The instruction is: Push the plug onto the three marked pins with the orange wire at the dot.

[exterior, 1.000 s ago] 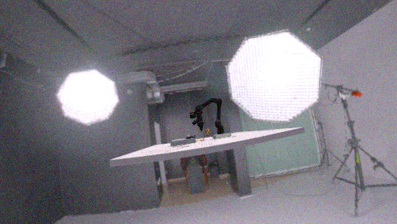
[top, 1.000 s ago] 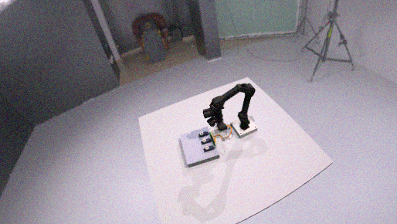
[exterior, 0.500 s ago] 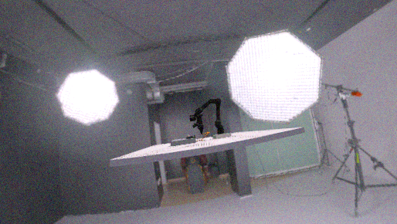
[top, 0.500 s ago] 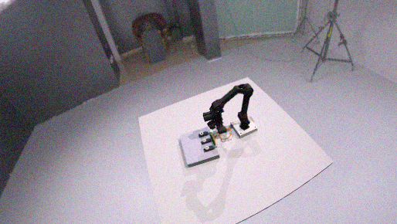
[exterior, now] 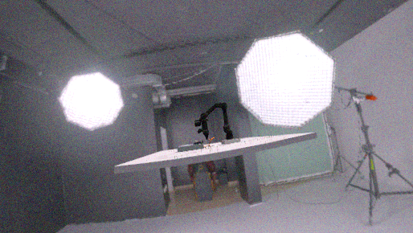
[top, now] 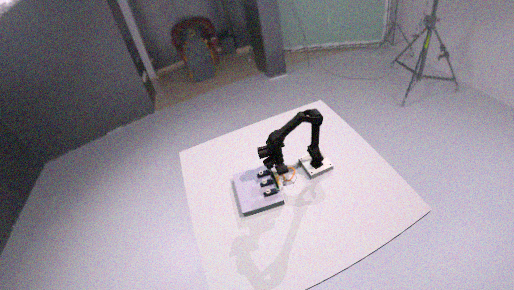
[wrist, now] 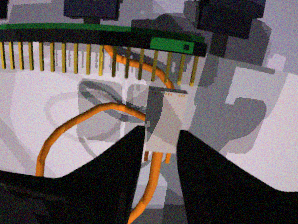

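My gripper [wrist: 161, 135] [top: 282, 170] [exterior: 207, 138] is shut on the pale flat plug [wrist: 169, 120], its fingers on both sides of the near half. Short brown and orange wire ends and a thick orange lead [wrist: 154, 175] leave the plug's near end. The plug's far end is just short of the tips of the gold pins [wrist: 76, 59], apart from them in this view, below the right end of the row. The green band [wrist: 167, 45] with a dark dot at its right end is above those pins. The plug's holes show as small dots along its far edge. The holder [top: 250, 197] [exterior: 190, 148] is a grey block.
Several dark blocks [wrist: 231, 19] [top: 270, 192] stand on the holder, behind the pin row. An orange wire [wrist: 65, 128] loops left of the plug, and another stretch passes by the pins. The arm's base plate [top: 320, 170] is on the white table [top: 350, 220].
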`<control>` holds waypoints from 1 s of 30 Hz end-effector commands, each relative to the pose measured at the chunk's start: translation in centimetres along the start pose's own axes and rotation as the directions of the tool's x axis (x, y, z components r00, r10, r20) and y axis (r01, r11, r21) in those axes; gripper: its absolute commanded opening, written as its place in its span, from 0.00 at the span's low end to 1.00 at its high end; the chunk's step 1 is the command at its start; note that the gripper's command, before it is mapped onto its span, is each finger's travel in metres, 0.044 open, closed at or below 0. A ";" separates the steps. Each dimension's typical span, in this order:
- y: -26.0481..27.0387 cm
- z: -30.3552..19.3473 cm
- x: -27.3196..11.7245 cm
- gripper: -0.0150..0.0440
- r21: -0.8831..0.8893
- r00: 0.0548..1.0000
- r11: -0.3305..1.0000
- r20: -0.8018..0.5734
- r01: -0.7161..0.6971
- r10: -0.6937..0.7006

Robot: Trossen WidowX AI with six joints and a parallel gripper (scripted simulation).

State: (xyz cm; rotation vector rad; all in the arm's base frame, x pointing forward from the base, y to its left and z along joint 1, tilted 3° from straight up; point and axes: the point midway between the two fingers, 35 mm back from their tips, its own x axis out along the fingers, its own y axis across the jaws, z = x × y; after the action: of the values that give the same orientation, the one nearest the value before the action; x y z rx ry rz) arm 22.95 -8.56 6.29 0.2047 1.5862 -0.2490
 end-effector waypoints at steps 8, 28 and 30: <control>0.1 0.5 0.0 0.25 0.002 1.000 1.000 0.001 0.002 -0.002; 0.0 1.8 0.0 0.25 0.002 1.000 1.000 0.002 0.002 -0.002; 0.0 1.9 0.0 0.25 0.002 1.000 1.000 0.003 0.002 -0.002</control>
State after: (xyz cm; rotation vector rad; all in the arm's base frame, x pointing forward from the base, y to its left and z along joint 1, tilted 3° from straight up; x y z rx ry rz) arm 24.44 -8.94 6.28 0.2041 1.5863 -0.2486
